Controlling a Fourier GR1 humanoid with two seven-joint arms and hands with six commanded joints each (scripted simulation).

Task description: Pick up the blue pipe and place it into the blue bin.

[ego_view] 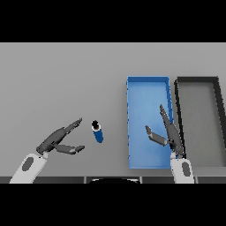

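Note:
The blue pipe (97,132) stands on end on the grey table, its dark ring end facing up, left of the blue bin (145,99). My left hand (58,139) is open to the left of the pipe, fingers pointing at it. A strip of table shows between them, so the hand does not touch the pipe. My right hand (171,134) is open and empty over the blue bin, fingers straight and thumb spread to the left.
A black bin (198,114) stands right beside the blue bin on its right. Bare grey table (62,79) stretches to the left and behind the pipe.

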